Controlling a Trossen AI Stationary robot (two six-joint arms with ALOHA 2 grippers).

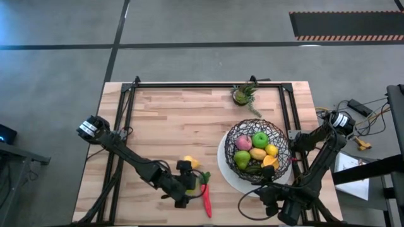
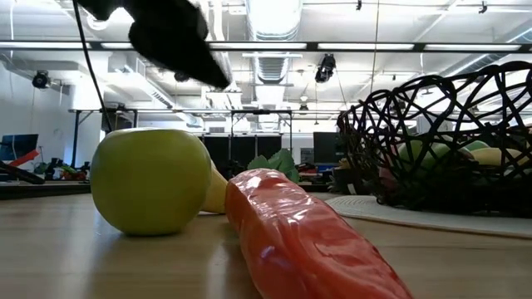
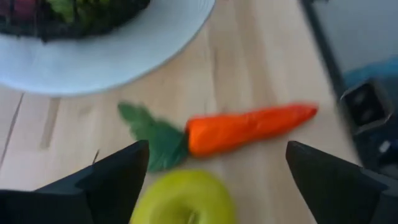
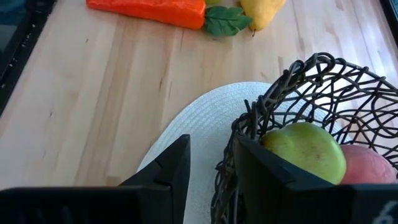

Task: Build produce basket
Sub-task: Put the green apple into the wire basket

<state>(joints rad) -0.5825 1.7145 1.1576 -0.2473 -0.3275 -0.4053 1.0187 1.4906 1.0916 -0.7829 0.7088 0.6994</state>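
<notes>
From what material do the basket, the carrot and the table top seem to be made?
The basket: dark woven wire or rattan-like strands, matt, with open see-through mesh. The carrot: probably moulded plastic, since its orange-red skin is glossy with bright highlights and wrinkled ridges. The table top: light wood, shown by its jointed planks and grain, with a smooth finish.

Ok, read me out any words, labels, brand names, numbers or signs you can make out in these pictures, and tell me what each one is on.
None can be read.
Dark brown woven wire basket, flat white round plate, red carrot-shaped toy, green toy apple, yellow toy pear: no print shows on any of them.
Striped black mat on the floor: only an orange and white edge pattern, no letters.
Screens in the room behind: too small to read.
</notes>
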